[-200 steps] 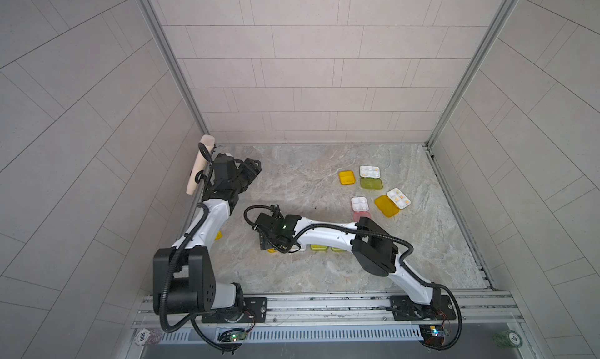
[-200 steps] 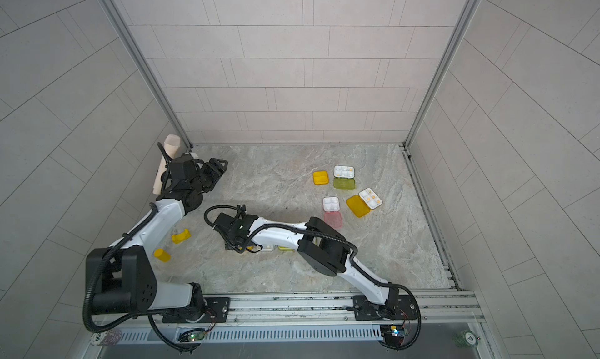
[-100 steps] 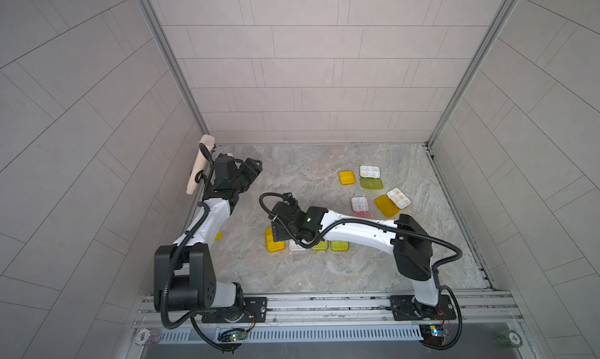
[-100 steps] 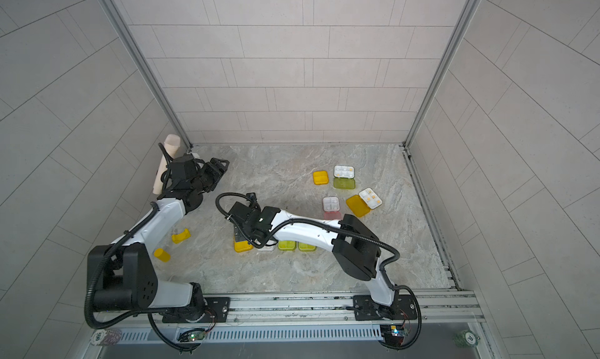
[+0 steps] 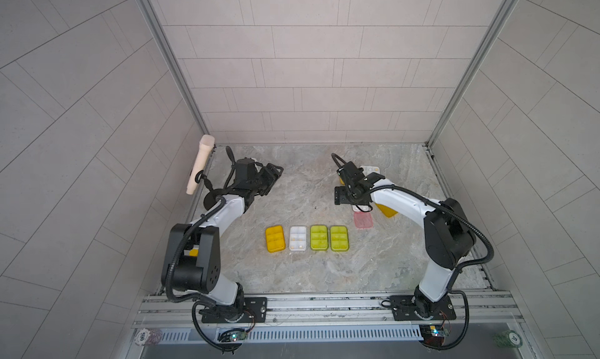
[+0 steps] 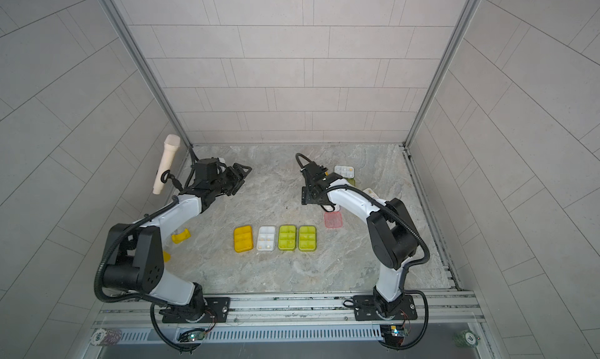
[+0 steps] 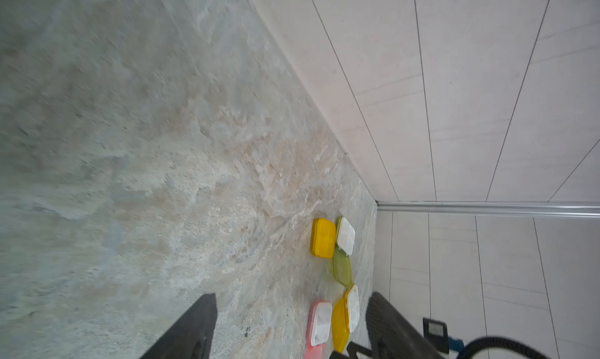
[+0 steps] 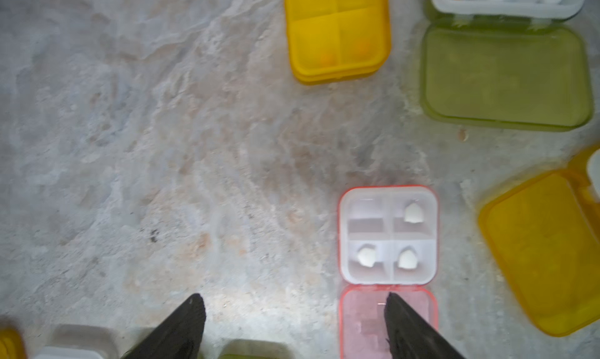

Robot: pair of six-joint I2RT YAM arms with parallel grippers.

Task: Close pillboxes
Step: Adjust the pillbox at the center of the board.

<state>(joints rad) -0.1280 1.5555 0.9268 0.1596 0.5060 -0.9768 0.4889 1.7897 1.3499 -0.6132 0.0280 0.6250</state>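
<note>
Grey-veined marble floor underfoot, pale tiled walls boxing it in on three sides, a metal rail along the front. The right pincer is spread wide with nothing between its fingers, and one fingertip hangs over the folded-out lid of the pink pillbox; touching or not, I can't tell. Its white tray sits just ahead of that tip, uncovered, white pills in three cells. Further ahead is a closed orange pillbox, and out to that same finger's side an open green-lidded pillbox and an open orange-lidded pillbox. Behind the pincer, toward the arm bases, a tidy row of four shut pillboxes: orange, clear, two yellow-green. The left pincer is wide too, empty, well apart from every box.
</note>
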